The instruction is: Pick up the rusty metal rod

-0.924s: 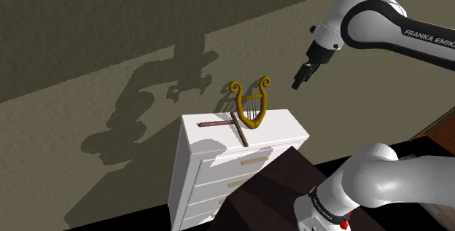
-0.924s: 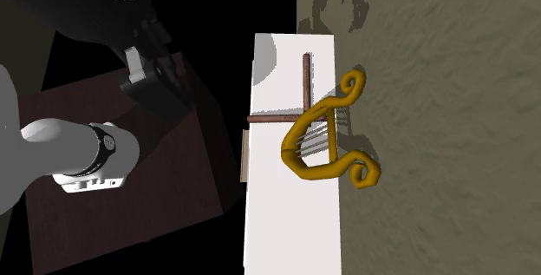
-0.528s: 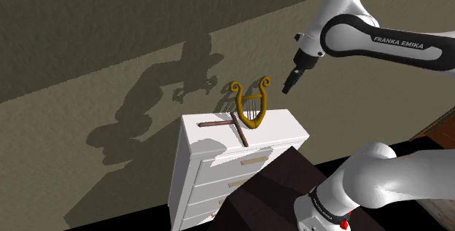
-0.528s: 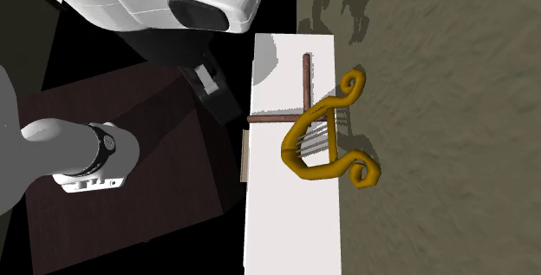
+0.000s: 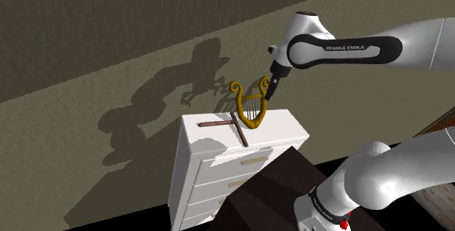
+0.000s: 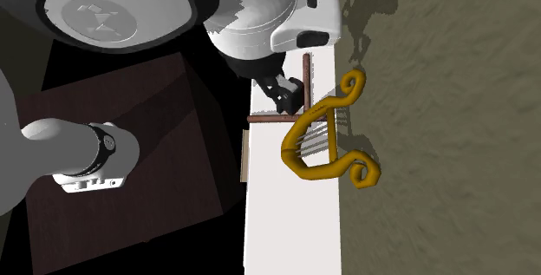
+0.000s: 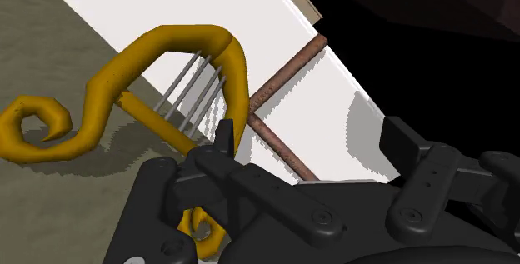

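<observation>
a golden lyre (image 5: 249, 108) with thin grey strings sits on a white chest of drawers (image 5: 208, 175) with tan handles. its scrolled ends reach past the top's far edge, over an olive textured surface (image 5: 87, 131).

rusty rod (image 5: 216, 122) | thin, reddish-brown | lying flat on white dresser (image 5: 281, 129) top | possibly two crossed pieces

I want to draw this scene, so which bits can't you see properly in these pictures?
- Wrist view: the hand covers part of one scrolled arm of the harp and one end of the rusty rod.
- Second exterior view: the arm hides the far end of the dresser.
- Shoulder view: the dark stand blocks part of the dresser's lower drawers.
</observation>
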